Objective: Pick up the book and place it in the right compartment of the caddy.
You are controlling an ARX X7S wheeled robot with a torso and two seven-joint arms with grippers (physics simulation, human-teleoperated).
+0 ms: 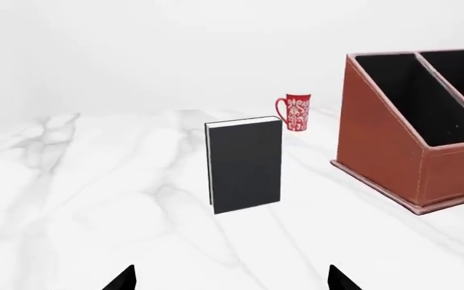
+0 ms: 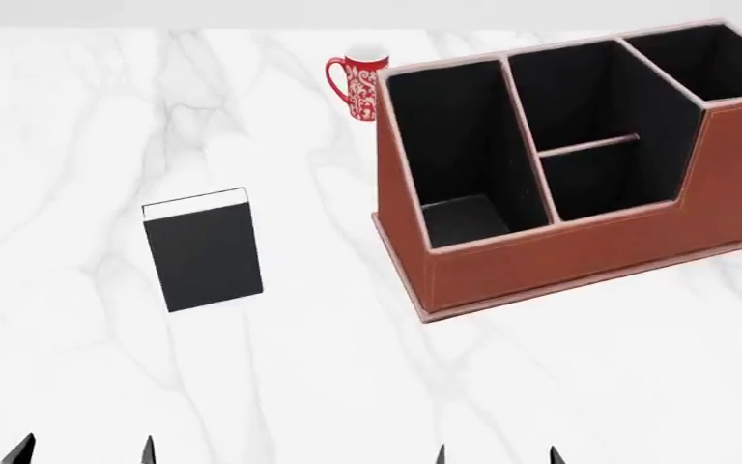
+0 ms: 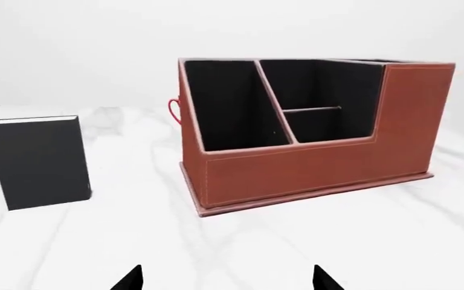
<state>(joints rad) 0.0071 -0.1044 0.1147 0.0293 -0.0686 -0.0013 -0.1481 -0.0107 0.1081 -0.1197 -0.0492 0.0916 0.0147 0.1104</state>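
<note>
Only the dark tips of the fingers show. In the head view the left gripper [image 2: 85, 450] and the right gripper [image 2: 497, 454] sit low at the near edge, side by side and well apart. Each pair of fingers [image 1: 123, 279] is spread wide with nothing between them, as the right wrist view [image 3: 130, 280] also shows. Arms and wrists are out of sight.

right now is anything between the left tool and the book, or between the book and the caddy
Nothing visible. The book stands upright on bare marble ahead of the open left tool. Only open tabletop separates it from the caddy; the mug sits behind, off that path.
</note>
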